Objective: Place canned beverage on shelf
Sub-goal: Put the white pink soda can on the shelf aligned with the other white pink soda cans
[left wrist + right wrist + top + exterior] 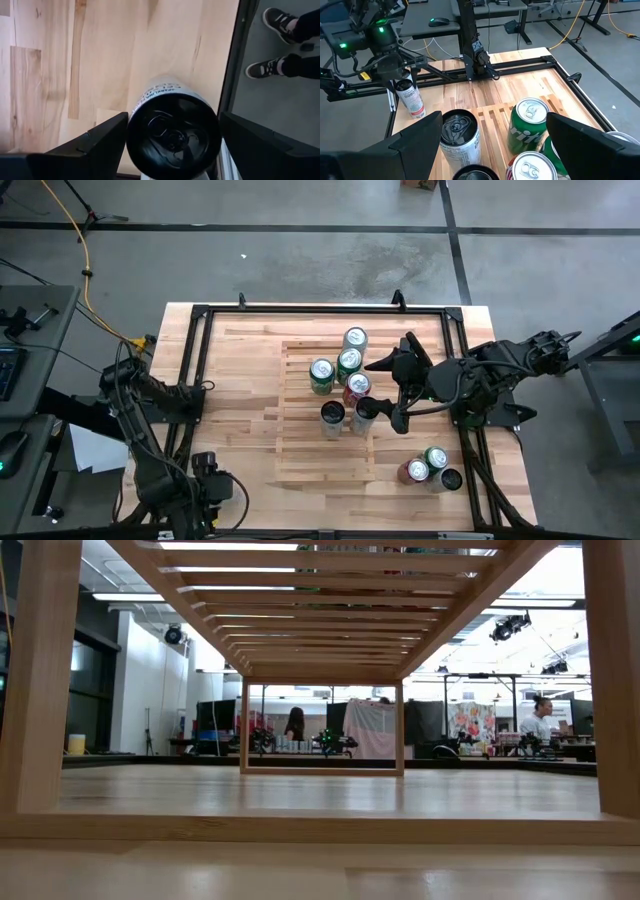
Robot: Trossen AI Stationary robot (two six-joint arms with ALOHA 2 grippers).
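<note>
High view: the shelf [300, 450] sits mid-tabletop [230, 370] with six cans in its 12-to-3 o'clock part: two green cans [349, 360], a silver can, a red can [357, 386] and two dark-topped cans [332, 413]. The right gripper [388, 394] is at the shelf's 3 o'clock edge, its fingers spread wide and clamping nothing; the nearer dark-topped can stands just beside its mouth. Three spare cans [417, 471] stand off the shelf at the table's 4 o'clock corner. The left gripper [205, 476] is at the 7 o'clock corner, well away from the shelf. Low view: slats seen from beneath the shelf [320, 600]; neither gripper shows; two people [540, 720] are in the room behind. Left wrist view: the left gripper [172, 145] has a black-topped can [172, 132] in the gap between its fingers [95, 142], not yet closed on it, over the table's edge; a person's shoes [280, 20] are on the floor beyond. Right wrist view: the right gripper [490, 145] gapes wide, with a silver can [460, 137] and a green can [530, 122] ahead on the shelf [495, 120]; across the table the left gripper [395, 70] has the white can [410, 97] upright between its open fingers near the table edge.
</note>
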